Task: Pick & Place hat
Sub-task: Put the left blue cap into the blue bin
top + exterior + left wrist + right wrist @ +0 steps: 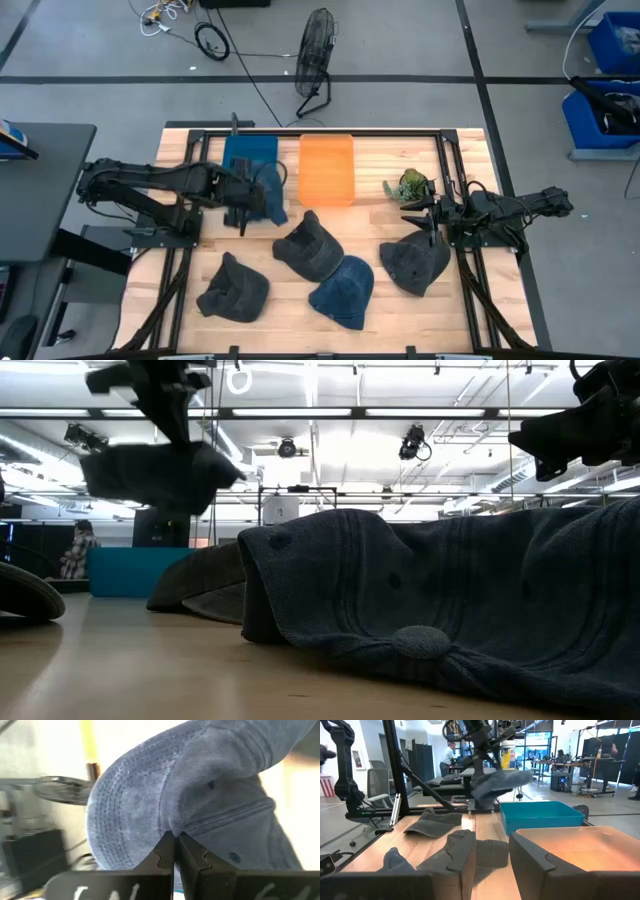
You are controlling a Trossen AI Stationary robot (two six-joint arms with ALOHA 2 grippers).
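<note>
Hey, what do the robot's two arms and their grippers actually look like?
Both arms are dark, nearly black, built of jointed segments. The left gripper ends in two flat black fingers with stepped, notched inner edges. The right gripper carries blocky dark fingers on a wide black body. No coloured markings are visible.

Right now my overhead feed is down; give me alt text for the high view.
The left claw holds a blue denim cap in the air beside the blue plastic bin, with an orange plastic bin next to it. Four more caps lie on the wooden table; the right claw hovers above the rightmost dark grey cap.
</note>
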